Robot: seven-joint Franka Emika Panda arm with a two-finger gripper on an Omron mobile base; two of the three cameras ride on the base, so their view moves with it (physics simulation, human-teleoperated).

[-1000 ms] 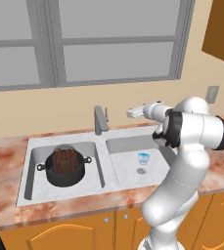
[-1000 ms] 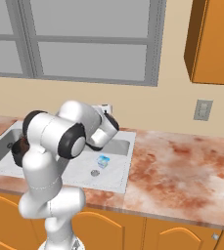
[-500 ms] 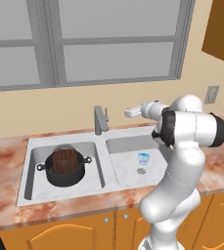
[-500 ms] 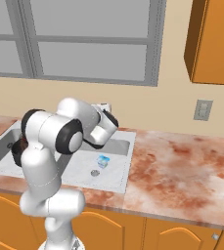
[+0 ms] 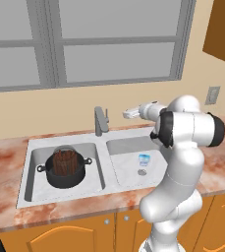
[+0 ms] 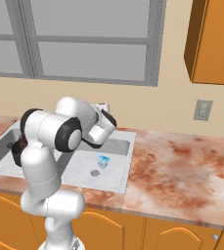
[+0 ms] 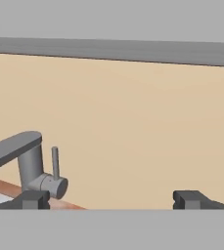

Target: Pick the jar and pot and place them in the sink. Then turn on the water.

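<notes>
Since the earlier frames, the arm has swung slightly toward the faucet; the jar, pot and sink have not moved. The end effector (image 5: 127, 114) sits slightly right of centre in the left base view, level with the faucet (image 5: 100, 121) and just to its right, apart from it. Its jaws stand wide and carry nothing; in the hand view the two fingertips (image 7: 34, 199) sit far apart along the lower edge.

Location of task items: the pot (image 5: 65, 173) rests in the left basin of the sink (image 5: 25, 189), at lower left of the left base view. The jar (image 5: 65, 161) stands inside the pot. No water stream is visible at the spout, so the placing steps appear complete and the faucet step remains.

Handling assessment:
- The faucet lever (image 7: 55, 162) is a thin, rigid upright pin on the round side hub of the faucet body, at lower left of the hand view. It should be stiff and light to move; its smooth surface may let a finger slide off.
- Recommended contact: push against the upper part of the lever with one finger, or close the jaws around it.
- The jar is glass, so it is fragile and slippery. The pot is rigid, probably heavier.

A small light-blue item (image 5: 144, 159) lies in the right basin; it is too small to identify. No brand, label or legible writing is visible.
</notes>
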